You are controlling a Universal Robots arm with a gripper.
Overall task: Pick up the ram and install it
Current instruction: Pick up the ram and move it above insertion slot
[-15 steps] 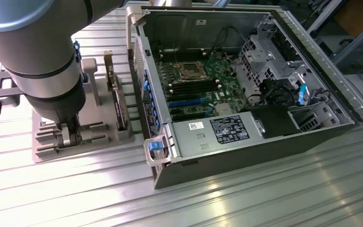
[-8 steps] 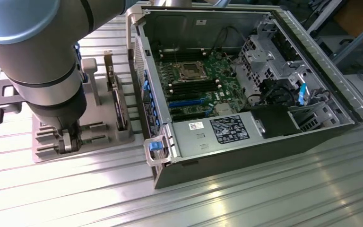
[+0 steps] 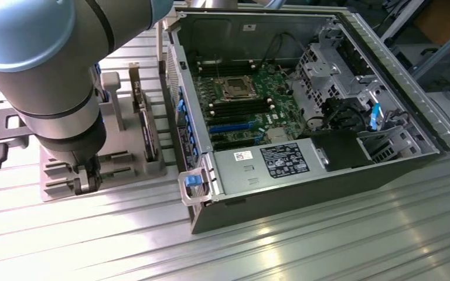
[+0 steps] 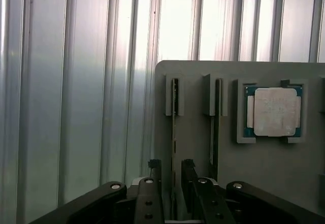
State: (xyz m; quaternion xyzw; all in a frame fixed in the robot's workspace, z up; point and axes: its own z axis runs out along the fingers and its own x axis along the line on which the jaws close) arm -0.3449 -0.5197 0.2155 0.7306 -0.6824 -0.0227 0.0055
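We see the open computer case [image 3: 303,117] across the exterior view's centre and right, and the arm [image 3: 45,64] at its upper left. The grey holder [image 3: 127,170] lies beside the case, lower left. The gripper [image 4: 171,164] stands narrowly parted astride the ram [image 4: 174,112], which stands on edge in its slot, with a gap on either side.

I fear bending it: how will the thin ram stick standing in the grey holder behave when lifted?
The thin dark ram stick looks like a rigid board, so probably stiff. Edge-on it is very slim, so likely light. It stands in narrow slots of the grey holder, so it may bind if the black claw lifts it tilted.
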